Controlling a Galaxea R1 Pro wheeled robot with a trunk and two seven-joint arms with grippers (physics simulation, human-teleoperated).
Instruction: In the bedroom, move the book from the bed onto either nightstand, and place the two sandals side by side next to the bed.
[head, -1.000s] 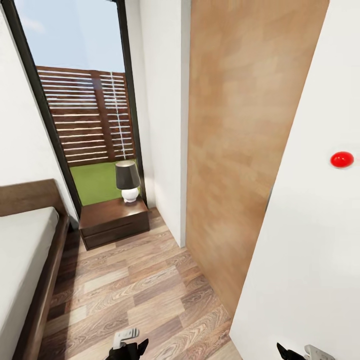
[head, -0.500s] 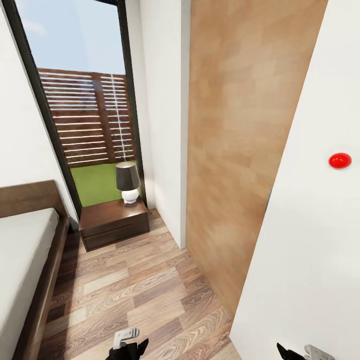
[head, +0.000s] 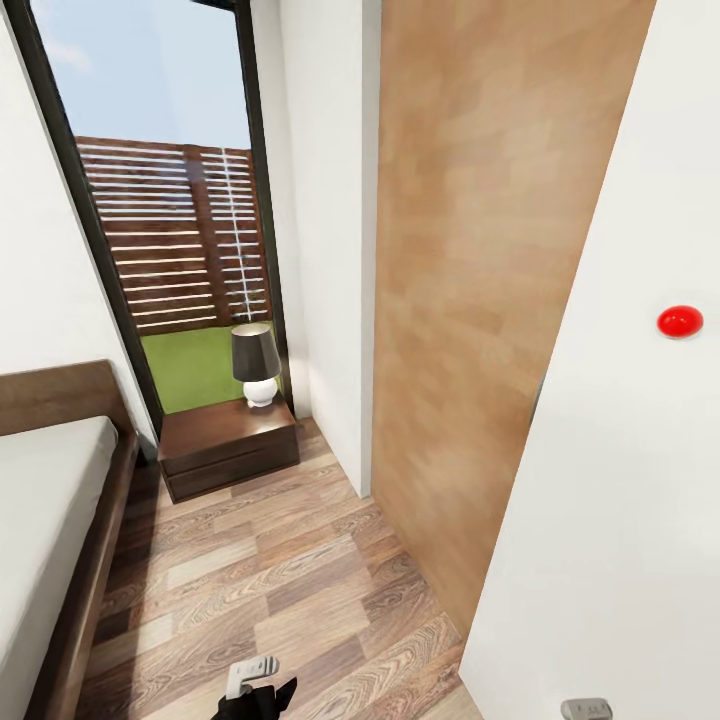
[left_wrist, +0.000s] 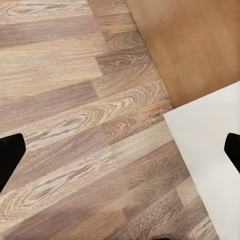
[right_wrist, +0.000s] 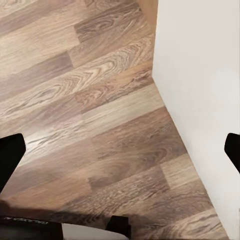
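The bed lay at the left of the head view — a pale grey-white mattress in a dark brown frame with a brown headboard. Beyond its head stood the nightstand, dark reddish-brown, carrying a lamp on its surface, just before the tall dark-framed window. Over the wood-plank floor, the left claw and right claw both hung released — fingers spread wide, holding nothing.

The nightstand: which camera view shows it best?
The head view: the nightstand stands whole beside the bed, under the window, with a lamp on it. The two wrist views look down at the plank floor and white wall instead.
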